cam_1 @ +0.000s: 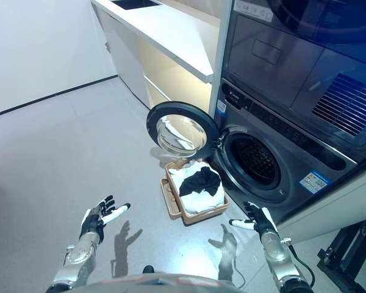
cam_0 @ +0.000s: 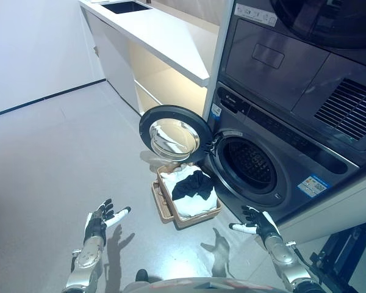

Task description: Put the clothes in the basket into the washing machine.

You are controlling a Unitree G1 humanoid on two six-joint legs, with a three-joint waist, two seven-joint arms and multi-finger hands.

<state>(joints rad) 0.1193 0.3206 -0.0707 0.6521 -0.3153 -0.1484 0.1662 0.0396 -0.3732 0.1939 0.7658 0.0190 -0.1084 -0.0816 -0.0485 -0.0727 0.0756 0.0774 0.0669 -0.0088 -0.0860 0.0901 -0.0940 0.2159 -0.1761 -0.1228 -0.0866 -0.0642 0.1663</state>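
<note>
Both hands, left hand (cam_0: 102,218) and right hand (cam_0: 257,222), hang spread, empty, near the basket (cam_0: 163,209); clothes (cam_0: 192,185) risk snagging the open door (cam_0: 174,134), in the middle.

The pale grey floor (cam_0: 55,159) carries a tan basket (cam_0: 165,210), standing just in front of the washing machine (cam_0: 274,165) and below its open round door (cam_0: 174,134). White and black clothes (cam_0: 192,186) fill the basket (heaped above its rim). The machine itself stands on the same floor, beside a white desk (cam_0: 165,36).
</note>
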